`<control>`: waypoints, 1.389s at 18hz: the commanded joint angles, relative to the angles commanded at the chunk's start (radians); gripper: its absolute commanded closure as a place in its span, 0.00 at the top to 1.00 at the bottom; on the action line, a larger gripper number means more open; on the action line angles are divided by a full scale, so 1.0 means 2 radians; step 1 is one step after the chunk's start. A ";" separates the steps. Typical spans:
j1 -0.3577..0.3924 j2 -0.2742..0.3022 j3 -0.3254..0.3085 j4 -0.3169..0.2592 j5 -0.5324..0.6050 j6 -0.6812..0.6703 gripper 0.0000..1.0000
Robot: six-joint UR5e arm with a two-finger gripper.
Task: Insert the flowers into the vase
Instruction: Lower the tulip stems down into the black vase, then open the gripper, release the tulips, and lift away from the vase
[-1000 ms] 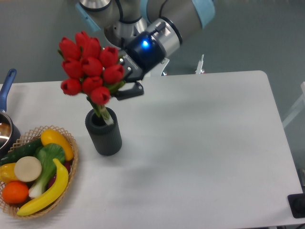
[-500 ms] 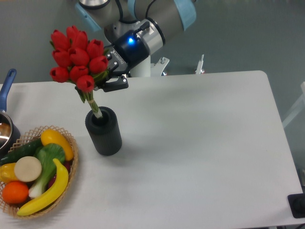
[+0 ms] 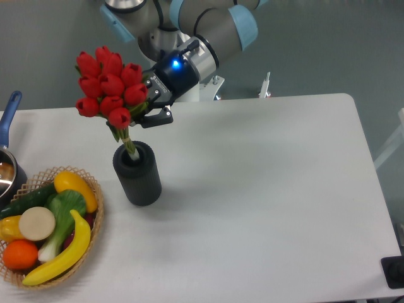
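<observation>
The flowers (image 3: pixel 108 88), a bunch of red tulips on green stems, hang tilted over the vase (image 3: pixel 137 173). Their stem ends dip into the vase's round mouth. The vase is a dark ribbed cylinder standing upright on the white table (image 3: pixel 265 189), left of centre. My gripper (image 3: pixel 148 108) reaches in from the upper right and is shut on the flowers just under the blooms. Only one dark finger (image 3: pixel 158 118) shows clearly; the blooms and leaves hide the rest.
A wicker basket (image 3: pixel 95 218) with a banana, an orange and vegetables sits at the front left, close to the vase. A blue-handled pot (image 3: pixel 9 129) pokes in at the left edge. The arm's base stands behind the table's back edge.
The bunch first swung left and up, tilting the stems. It has since come back a little to the right and lower, stems still in the vase mouth.
</observation>
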 joint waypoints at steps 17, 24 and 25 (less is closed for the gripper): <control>0.002 -0.059 -0.035 0.002 0.006 0.085 0.92; 0.022 -0.047 -0.052 0.001 0.043 0.084 1.00; 0.023 -0.045 -0.052 0.001 0.050 0.084 1.00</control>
